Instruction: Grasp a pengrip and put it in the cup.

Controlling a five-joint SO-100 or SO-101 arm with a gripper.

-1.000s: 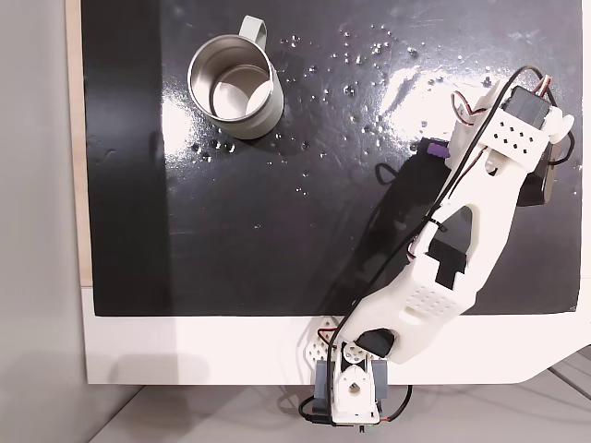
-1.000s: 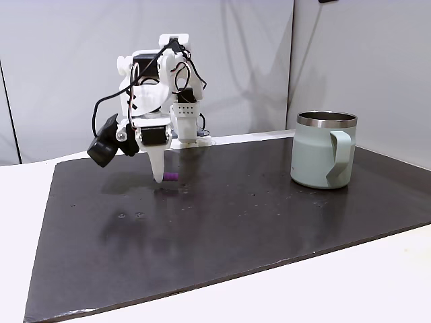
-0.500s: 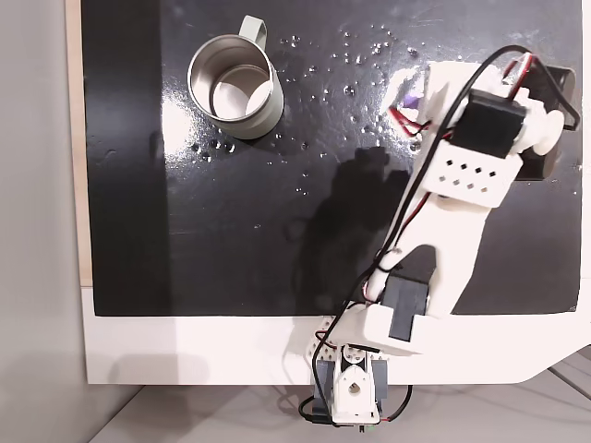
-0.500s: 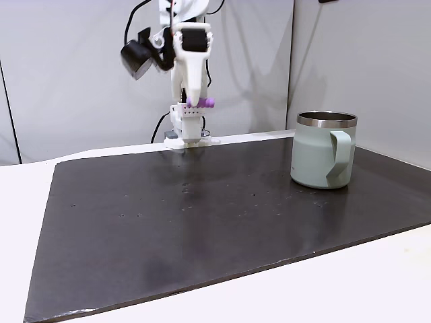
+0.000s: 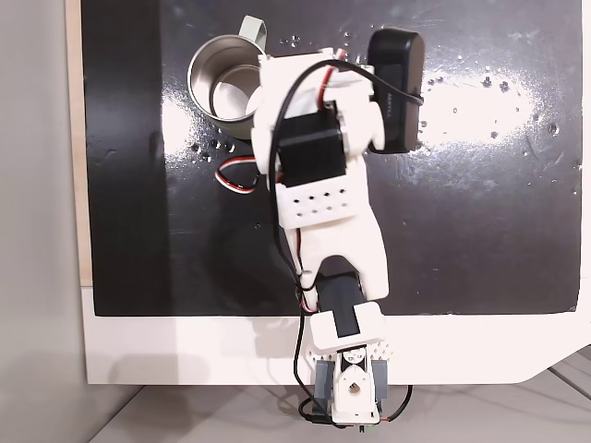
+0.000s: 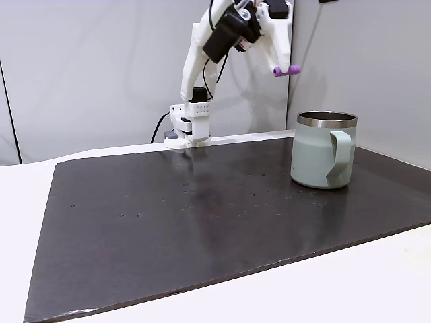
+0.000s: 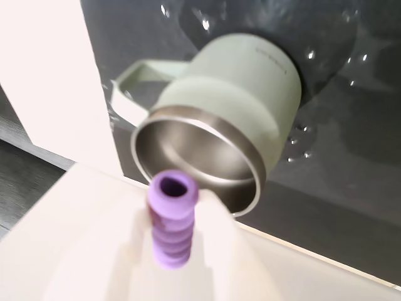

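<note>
Purple pengrip (image 7: 171, 219) clamped between gripper (image 6: 281, 67) fingers, end sticking out | held high in air, above and just left of cup (image 6: 323, 149) in side fixed view | wrist view: open metal cup mouth (image 7: 195, 153) right beyond pengrip | black mat (image 6: 202, 222) under cup, specks on it

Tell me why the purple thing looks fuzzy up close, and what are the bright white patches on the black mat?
In the wrist view the pengrip sits too near the lens, so it and the end effector blur, while the cup is sharper. In a fixed view from above, the white patches on the mat are lamp glare, and the arm's shadow falls beside it.
</note>
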